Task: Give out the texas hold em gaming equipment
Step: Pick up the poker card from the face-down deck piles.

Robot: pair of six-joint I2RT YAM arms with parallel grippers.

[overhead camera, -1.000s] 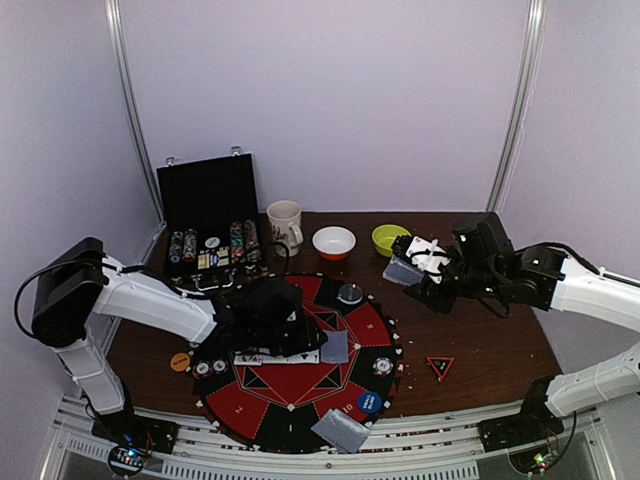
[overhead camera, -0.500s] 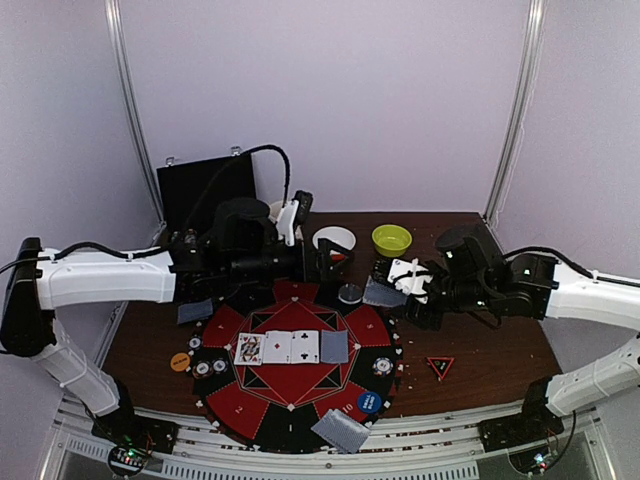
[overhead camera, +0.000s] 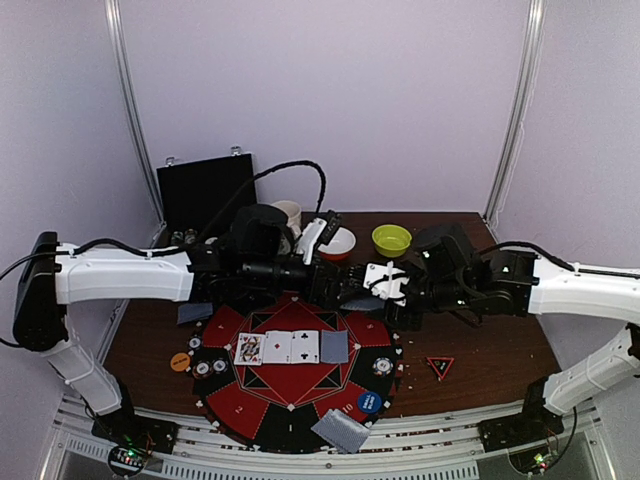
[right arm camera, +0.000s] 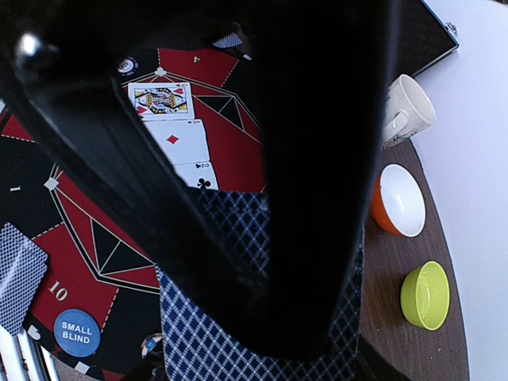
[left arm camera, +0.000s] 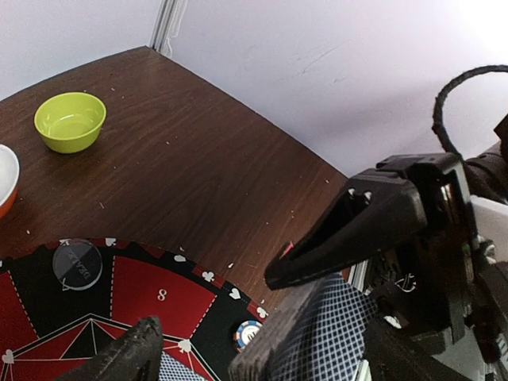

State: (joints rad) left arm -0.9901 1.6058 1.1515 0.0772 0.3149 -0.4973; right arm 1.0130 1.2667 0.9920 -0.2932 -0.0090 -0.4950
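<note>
The left end effector (overhead camera: pixel 338 285) stands released, jaws wide, reaching for the card deck (left arm camera: pixel 333 337) that the right end effector (overhead camera: pixel 392 287) grasps above the far edge of the mat (overhead camera: pixel 300 385). Three face-up cards (overhead camera: pixel 278 347) and one face-down card (overhead camera: pixel 334 347) lie in a row, with a dealt hand (overhead camera: pixel 342 432) and chips (overhead camera: pixel 211 367) nearby. More dealing likely remains. A second ago the left arm hung half-clenched over that row, and the deck was farther right.

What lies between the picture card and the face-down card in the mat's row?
A diamond card and a club card, both face up, seen in top and right wrist views.
</note>
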